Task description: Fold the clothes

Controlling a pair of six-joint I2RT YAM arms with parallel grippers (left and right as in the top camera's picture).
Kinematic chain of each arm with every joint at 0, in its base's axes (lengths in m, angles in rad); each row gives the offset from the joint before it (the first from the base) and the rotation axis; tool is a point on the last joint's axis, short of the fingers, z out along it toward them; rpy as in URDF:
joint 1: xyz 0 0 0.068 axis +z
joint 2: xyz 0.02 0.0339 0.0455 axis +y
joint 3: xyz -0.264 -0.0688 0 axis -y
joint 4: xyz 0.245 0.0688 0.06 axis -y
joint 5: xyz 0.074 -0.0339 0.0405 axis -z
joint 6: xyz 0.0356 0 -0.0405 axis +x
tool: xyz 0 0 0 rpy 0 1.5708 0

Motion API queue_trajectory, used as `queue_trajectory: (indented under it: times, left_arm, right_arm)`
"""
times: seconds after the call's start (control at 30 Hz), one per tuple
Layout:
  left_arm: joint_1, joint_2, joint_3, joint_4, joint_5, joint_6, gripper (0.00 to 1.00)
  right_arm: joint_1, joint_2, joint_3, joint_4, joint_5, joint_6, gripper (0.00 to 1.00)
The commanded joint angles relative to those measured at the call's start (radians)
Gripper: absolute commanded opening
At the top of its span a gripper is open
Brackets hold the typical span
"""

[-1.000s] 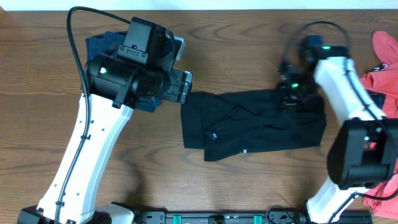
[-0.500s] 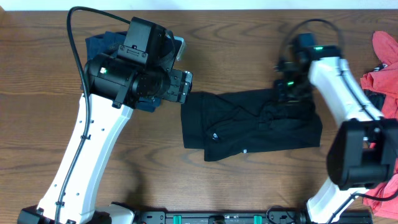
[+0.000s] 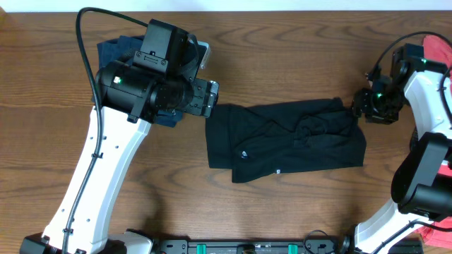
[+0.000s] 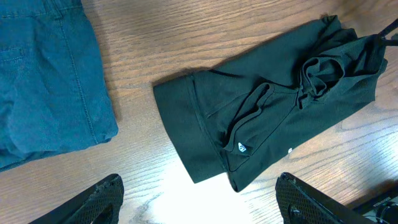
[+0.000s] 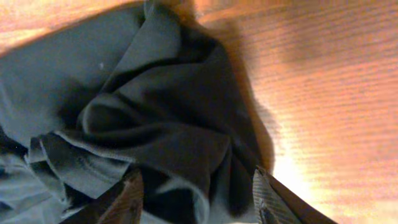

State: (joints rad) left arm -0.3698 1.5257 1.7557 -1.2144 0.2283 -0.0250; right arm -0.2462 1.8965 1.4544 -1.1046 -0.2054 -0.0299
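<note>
A long black garment (image 3: 282,141) lies roughly folded in the middle of the table, its small white logo (image 4: 242,147) near the left end. Its right end is bunched into loose folds (image 5: 155,130). My right gripper (image 3: 361,110) hangs over that bunched upper right corner. Its jaws stand apart, with fabric lying loose between the fingers (image 5: 127,196). My left gripper (image 4: 202,205) is open just off the garment's left edge, over bare wood. Navy-blue shorts (image 4: 43,81) lie at the back left, partly under the left arm. Coral-red pieces (image 3: 438,53) lie at the far right.
The table is dark brown wood (image 3: 282,56). The big left arm (image 3: 134,92) covers much of the shorts (image 3: 113,49). The right arm's base (image 3: 424,183) stands near the coral-red pile at the right edge.
My right gripper has moved right, from over the garment's upper right part to its right edge, and its jaws have parted. The garment's upper right corner has barely shifted. The left arm has stayed still.
</note>
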Motion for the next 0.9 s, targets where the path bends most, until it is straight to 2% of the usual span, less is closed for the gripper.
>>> queue_trajectory:
  times: [0.0,0.1,0.2,0.27,0.33,0.53,0.7,0.73,0.77,0.8,0.83,0.87]
  left_arm:
    - [0.005,-0.007,0.011,0.002,-0.013,0.016,0.80]
    - [0.005,-0.007,0.011,0.003,-0.013,0.016,0.80]
    - [0.005,-0.007,0.011,0.003,-0.013,0.016,0.80]
    - [0.005,-0.007,0.011,0.004,-0.013,0.016,0.80]
    - [0.005,-0.007,0.011,0.005,-0.013,0.016,0.80]
    - [0.005,-0.007,0.011,0.005,-0.013,0.016,0.80]
    - [0.005,-0.006,0.011,0.016,-0.013,0.016,0.80]
    - [0.005,-0.006,0.011,0.019,-0.013,0.016,0.80]
    - [0.005,-0.006,0.011,0.021,-0.013,0.016,0.80]
    - [0.005,-0.006,0.011,0.023,-0.013,0.016,0.80]
    - [0.005,-0.006,0.011,0.023,-0.013,0.016,0.80]
    - [0.005,-0.006,0.011,0.023,-0.013,0.016,0.80]
  right_arm:
    - [0.018,-0.027,-0.053,0.030,-0.055,-0.012,0.50]
    - [0.032,-0.027,-0.097,0.064,-0.020,-0.008,0.45]
    - [0.043,-0.027,-0.122,0.089,-0.086,-0.002,0.12]
    - [0.053,-0.031,-0.121,0.098,-0.189,-0.044,0.01]
    - [0.069,-0.044,-0.119,0.108,-0.257,-0.082,0.01]
    - [0.145,-0.119,-0.114,0.105,-0.282,-0.117,0.01]
    - [0.243,-0.122,-0.116,0.094,-0.282,-0.116,0.06]
    - [0.264,-0.122,-0.116,0.095,-0.282,-0.116,0.10]
    - [0.287,-0.122,-0.116,0.097,-0.281,-0.116,0.18]
    - [0.313,-0.122,-0.116,0.104,-0.281,-0.116,0.27]
    - [0.334,-0.122,-0.116,0.113,-0.281,-0.116,0.41]
    - [0.351,-0.122,-0.116,0.122,-0.280,-0.116,0.47]
